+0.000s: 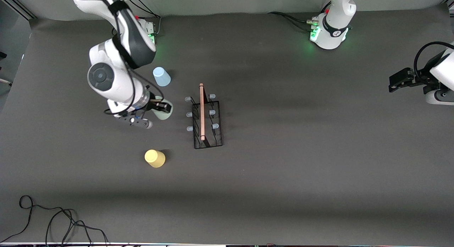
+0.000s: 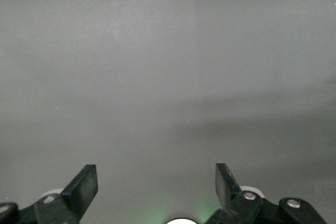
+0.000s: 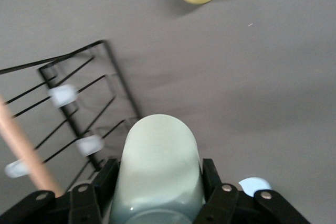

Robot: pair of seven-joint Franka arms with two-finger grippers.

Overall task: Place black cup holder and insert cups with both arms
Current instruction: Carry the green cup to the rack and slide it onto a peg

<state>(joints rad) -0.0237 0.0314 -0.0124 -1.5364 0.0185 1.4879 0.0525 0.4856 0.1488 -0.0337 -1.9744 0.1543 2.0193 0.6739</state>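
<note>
**Green cup in the right pincer, rack pegs all bare**

The black cup holder (image 1: 207,121) stands on the table (image 1: 283,176) much nearer the right arm than the left, and none of its pale-tipped pegs carries a cup. The right pincer (image 1: 161,108) is clenched on the pale green cup (image 3: 157,171), just beside the rack toward the right arm's end. The light blue cup (image 1: 161,76) stands upside down farther from the front camera, and the yellow cup (image 1: 155,158) nearer to it; both are apart from the rack. The left pincer (image 2: 156,187) waits released, over the table edge at the left arm's end. Much bare table lies between the rack and that end.
</note>
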